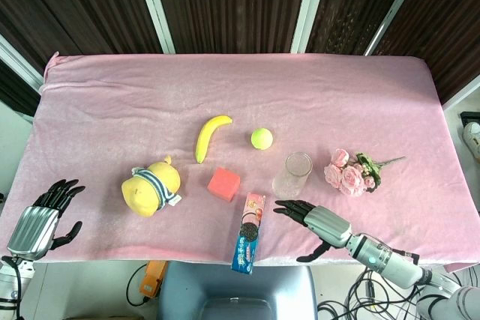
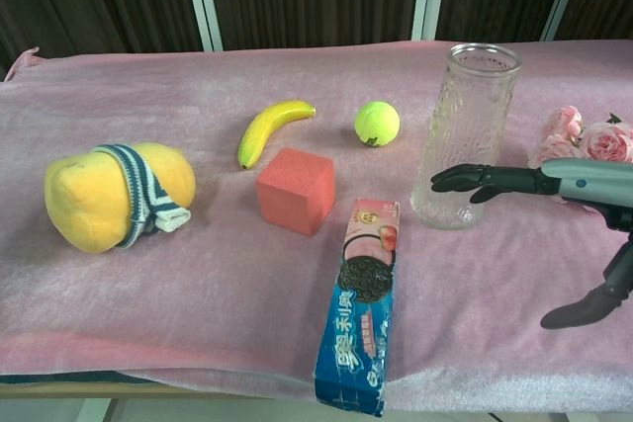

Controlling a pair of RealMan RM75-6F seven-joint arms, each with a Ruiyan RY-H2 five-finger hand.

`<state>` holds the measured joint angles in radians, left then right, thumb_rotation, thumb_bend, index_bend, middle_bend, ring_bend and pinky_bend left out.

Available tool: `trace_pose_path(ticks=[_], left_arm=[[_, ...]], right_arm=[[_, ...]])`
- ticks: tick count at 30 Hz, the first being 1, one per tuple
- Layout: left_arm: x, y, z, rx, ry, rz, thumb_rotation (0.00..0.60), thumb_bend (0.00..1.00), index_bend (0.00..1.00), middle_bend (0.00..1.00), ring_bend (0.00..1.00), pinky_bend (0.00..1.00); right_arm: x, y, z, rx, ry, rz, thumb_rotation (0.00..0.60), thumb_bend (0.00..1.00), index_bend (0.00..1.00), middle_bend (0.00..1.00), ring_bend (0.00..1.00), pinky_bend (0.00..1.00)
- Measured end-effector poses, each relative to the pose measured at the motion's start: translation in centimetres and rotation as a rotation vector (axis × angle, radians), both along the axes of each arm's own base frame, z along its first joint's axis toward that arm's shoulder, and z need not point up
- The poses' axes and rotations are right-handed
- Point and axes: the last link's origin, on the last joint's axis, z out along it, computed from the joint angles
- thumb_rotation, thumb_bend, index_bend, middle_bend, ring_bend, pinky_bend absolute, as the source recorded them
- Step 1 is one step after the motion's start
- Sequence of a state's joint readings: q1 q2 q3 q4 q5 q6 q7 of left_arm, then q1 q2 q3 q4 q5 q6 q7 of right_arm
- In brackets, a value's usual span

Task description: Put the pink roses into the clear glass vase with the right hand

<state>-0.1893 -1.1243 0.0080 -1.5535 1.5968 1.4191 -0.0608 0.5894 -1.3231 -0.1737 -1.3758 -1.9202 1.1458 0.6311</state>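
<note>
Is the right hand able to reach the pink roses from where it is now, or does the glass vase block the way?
Probably yes. The right hand is open, near the table's front edge, in front of the glass vase. The pink roses lie to the vase's right, and bare cloth separates them from the hand, so the vase is not in the way.

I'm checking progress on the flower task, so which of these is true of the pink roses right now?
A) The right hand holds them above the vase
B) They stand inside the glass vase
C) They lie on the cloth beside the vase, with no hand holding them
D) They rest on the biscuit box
C: the pink roses lie on the pink cloth next to the empty glass vase, while the right hand is open and holds nothing.
</note>
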Motion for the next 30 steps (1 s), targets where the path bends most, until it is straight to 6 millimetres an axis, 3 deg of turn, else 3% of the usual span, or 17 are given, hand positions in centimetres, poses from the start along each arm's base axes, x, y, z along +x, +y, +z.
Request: trace_pose_path(ticks=[18,30], left_arm=[[-0.1,-0.1,0.2,0.013,0.001,0.005,0.6,0.34,0.19,0.12,0.07,0.27],[-0.1,-0.2,0.5,0.019,-0.009,0.008,0.6,0.34,0.19,0.12,0.07,0.27]], right_arm=[[-0.2,0.1,-0.1,0.006,0.003,0.004,0.6,0.22,0.01,0.0,0.0,0.22],[-2.5,3.8,2.1,-0.02,0.107,0.006,0.6,0.22,0.02,0.0,0.0,0.22]])
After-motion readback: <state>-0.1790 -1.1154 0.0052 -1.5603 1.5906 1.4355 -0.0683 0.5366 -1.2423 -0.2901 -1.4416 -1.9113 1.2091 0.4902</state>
